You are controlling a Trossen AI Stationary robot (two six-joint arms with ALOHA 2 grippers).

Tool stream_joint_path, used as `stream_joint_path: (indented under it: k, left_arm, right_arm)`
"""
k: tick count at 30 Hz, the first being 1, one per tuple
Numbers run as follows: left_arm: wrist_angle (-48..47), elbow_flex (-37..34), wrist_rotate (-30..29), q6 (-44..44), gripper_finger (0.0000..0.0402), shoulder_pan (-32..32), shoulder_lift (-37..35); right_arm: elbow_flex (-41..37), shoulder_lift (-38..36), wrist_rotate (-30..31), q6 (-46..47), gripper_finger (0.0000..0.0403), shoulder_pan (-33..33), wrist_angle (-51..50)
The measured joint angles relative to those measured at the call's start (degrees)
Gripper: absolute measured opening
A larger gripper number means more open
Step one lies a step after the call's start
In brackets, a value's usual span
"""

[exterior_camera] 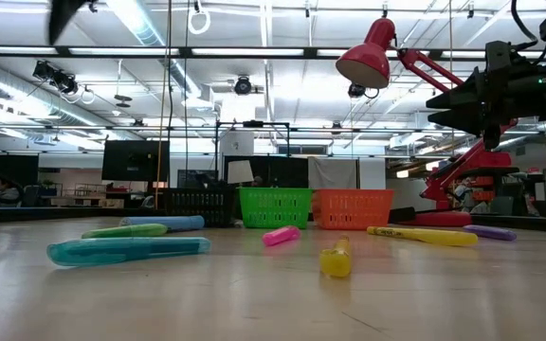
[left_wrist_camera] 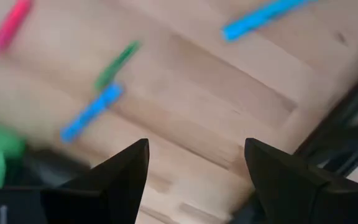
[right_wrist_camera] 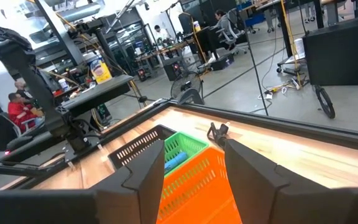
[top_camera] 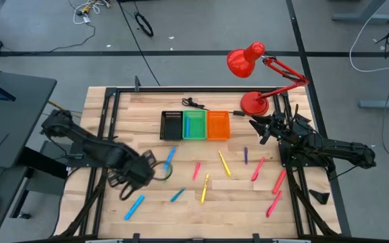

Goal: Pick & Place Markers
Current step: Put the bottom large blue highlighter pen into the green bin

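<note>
Spanning most of the high view, the wooden worktop [top_camera: 181, 185] carried everything else. A red lamp [top_camera: 248, 64] stood at its 1 o'clock corner. Three bins sat in a row toward 12 o'clock: a black bin [top_camera: 172, 125], a green bin [top_camera: 194, 125] holding something blue, and an orange bin [top_camera: 218, 125].

The left arm reached in from 9 o'clock, its left jaws [top_camera: 155, 169] spread wide above the worktop and holding nothing; in the left wrist view the left jaws [left_wrist_camera: 194, 165] showed bare wood between the fingers, with a blue marker [left_wrist_camera: 92, 112] and a green marker [left_wrist_camera: 115, 64] beyond them. The right arm waited at 3 o'clock, its right jaws [top_camera: 258, 128] spread and empty, pointing toward the bins.

The markers lay scattered across the middle and lower worktop: a yellow marker [top_camera: 224, 163], another yellow marker [top_camera: 204, 188], a pink marker [top_camera: 196, 171], a purple marker [top_camera: 246, 155], and a blue marker [top_camera: 134, 207] at 7 o'clock.
</note>
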Motion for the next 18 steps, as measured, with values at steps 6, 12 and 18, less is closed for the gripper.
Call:
stream_joint_path:
  k: [6, 12, 18]
  left_arm:
    - [3.0, -4.9, -0.8, 21.0, 0.0268, -5.0, -3.1]
    - [6.4, -6.9, 0.2, 34.5, 0.0268, -8.9, -3.4]
    - [14.1, -9.5, 1.1, 41.2, 0.0268, -11.1, -3.3]
  right_arm:
    - [0.0, 0.0, 0.0, 0.0, 0.0170, 0.0, 0.0]
    - [0.0, 0.0, 0.0, 0.0, 0.0170, 0.0, 0.0]
    - [0.0, 0.0, 0.0, 0.0, 0.0170, 0.0, 0.0]
